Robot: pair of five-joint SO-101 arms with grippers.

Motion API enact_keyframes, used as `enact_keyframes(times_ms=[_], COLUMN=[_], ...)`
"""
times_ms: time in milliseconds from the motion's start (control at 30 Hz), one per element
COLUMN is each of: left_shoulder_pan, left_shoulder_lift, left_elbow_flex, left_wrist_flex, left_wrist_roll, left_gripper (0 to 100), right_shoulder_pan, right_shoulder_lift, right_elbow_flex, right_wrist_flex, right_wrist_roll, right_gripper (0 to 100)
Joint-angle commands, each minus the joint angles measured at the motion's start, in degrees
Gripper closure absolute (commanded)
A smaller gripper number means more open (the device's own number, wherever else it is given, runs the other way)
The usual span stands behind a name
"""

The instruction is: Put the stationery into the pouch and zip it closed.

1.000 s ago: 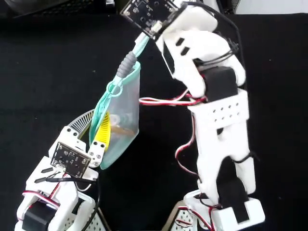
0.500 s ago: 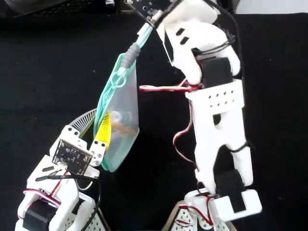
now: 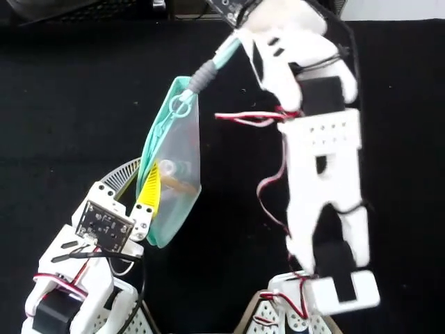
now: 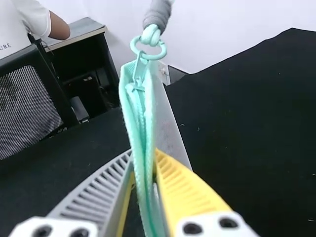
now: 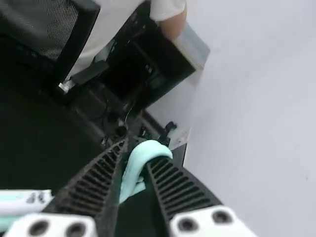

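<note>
A clear pouch (image 3: 176, 174) with a mint-green zipper band hangs stretched between the two arms, with stationery visible inside. My left gripper (image 3: 142, 188) is shut on the pouch's near end; in the left wrist view the grey and yellow fingers (image 4: 185, 190) clamp the green zipper band (image 4: 140, 163). A ring (image 4: 148, 45) at the far end joins a grey sleeve (image 3: 202, 75) on a mint strap (image 3: 227, 50). My right gripper (image 5: 136, 165) is shut on that mint strap (image 5: 138, 163), high at the table's back.
The table is covered with black cloth (image 3: 69, 104). Behind it stand a dark desk (image 4: 84, 64) and a mesh chair (image 4: 24, 108), with a person's sleeve (image 4: 29, 15) at the edge. The right arm's white body (image 3: 323, 181) spans the table's right half.
The right gripper has drawn the strap farther back and to the right, pulling the pouch's far end with it and stretching the pouch straighter. The left gripper has held its place.
</note>
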Motion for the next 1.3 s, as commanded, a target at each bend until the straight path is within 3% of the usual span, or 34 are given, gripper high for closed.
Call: enact_keyframes(times_ms=[0, 600, 1100, 1267], left_shoulder_pan=[-0.7, -0.7, -0.8, -0.8], left_shoulder_lift=[0.0, 0.0, 0.0, 0.0], left_elbow_flex=[-2.3, -2.7, -2.4, -2.3], left_wrist_flex=[0.1, 0.2, 0.2, 0.2], left_wrist_roll=[-0.5, -0.4, -0.5, -0.6], left_gripper=[97, 97, 97, 97], right_shoulder_pan=[1.8, 5.9, 11.0, 13.2], right_shoulder_lift=[-5.9, 1.4, 8.4, 10.9], right_elbow_flex=[0.6, 2.0, 1.9, 1.9], right_wrist_flex=[3.0, -20.7, -33.3, -37.5], right_wrist_roll=[0.0, 0.0, 0.2, 5.6], right_gripper=[98.5, 98.6, 98.6, 98.6])
